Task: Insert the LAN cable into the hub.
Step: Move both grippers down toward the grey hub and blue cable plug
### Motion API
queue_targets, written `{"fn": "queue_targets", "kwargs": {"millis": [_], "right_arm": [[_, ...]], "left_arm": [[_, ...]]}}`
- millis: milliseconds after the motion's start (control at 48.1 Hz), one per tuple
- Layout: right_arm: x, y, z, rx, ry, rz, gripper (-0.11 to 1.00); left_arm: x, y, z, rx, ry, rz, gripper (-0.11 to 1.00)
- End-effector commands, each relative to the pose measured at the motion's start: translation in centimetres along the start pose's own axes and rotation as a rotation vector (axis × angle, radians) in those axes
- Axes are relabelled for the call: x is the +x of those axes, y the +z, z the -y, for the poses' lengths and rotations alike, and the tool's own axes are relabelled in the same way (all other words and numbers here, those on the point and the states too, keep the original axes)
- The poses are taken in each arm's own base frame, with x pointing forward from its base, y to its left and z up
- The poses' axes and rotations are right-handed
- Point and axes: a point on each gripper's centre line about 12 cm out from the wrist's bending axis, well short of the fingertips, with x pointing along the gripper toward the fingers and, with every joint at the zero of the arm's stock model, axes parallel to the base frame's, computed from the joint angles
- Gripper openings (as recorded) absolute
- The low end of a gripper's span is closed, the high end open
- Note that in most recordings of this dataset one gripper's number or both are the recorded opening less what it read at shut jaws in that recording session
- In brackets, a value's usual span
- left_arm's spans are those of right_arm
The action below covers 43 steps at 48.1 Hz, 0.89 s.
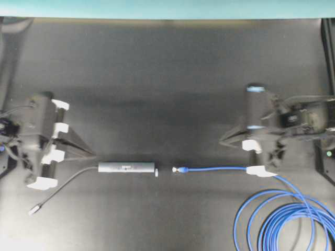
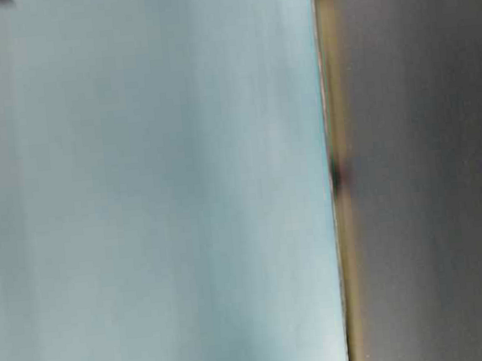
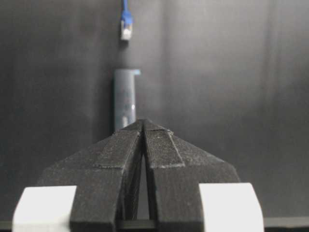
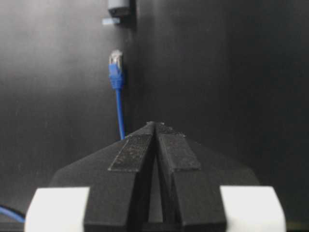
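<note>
Left gripper (image 3: 144, 122): black fingers pressed together, nothing between them, tips above the near end of the slim silver-grey rectangular hub (image 3: 124, 99). Right gripper (image 4: 154, 124): likewise closed and empty, just beside the bright-blue LAN cable (image 4: 119, 113). Hub lies flat on the black table (image 1: 167, 78); the cable's clear plug (image 1: 176, 169) faces its pale end cap, apart. Cable loops (image 1: 285, 222) lie beyond.

LAN cable (image 1: 220, 168): you see bright blue cord and boot, with a clear pale plug at the tip.
Hub (image 1: 127, 168): silver-grey bar with a pale end cap.
Hub lead (image 1: 60, 189): thin dark grey, silver plug.
Table (image 1: 167, 78): plain matte black.
Left pincer (image 3: 144, 123): black, finely ribbed fingers, white blocks.
Right pincer (image 4: 154, 125): black, white blocks.
Back wall (image 1: 167, 8): pale teal.
</note>
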Motion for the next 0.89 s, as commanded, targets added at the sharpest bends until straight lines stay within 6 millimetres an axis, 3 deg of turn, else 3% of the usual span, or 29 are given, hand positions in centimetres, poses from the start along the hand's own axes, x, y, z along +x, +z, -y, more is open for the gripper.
{"fn": "queue_targets", "kwargs": {"millis": [0,62,125,312,374,437,520,874], "right_arm": [[1.1,0.4,-0.7,-0.018,0.014,-0.015,0.00],[1.7,0.3,-0.9,-0.018,0.018,-0.022,0.03],[2.1,0.2,-1.1,-0.017,0.021,-0.028,0.11],[2.5,0.2,-1.6,-0.030,0.032,-0.007,0.61],[2.4,0.3,-1.8,-0.038,0.038,0.007,0.75],[2.4,0.3,-2.0,-0.039,0.042,0.018,0.82],[2.3,0.4,-2.1,-0.041,0.046,0.033,0.80],[2.1,1.8,-2.6,-0.035,0.062,0.147,0.79]], "left_arm": [[0.7,0.9,0.4,0.014,-0.016,0.048,0.01],[1.3,0.8,0.6,0.024,-0.026,0.074,0.04],[1.9,0.5,0.6,0.025,-0.031,0.098,0.15],[3.6,-1.6,0.2,-0.006,-0.039,0.140,0.70],[4.0,-2.0,0.1,-0.017,-0.040,0.160,0.81],[4.4,-2.6,-0.2,-0.023,-0.039,0.191,0.79],[4.7,-3.5,-0.5,-0.026,-0.040,0.223,0.74],[6.8,-8.5,-1.0,-0.052,-0.050,0.225,0.76]]}}
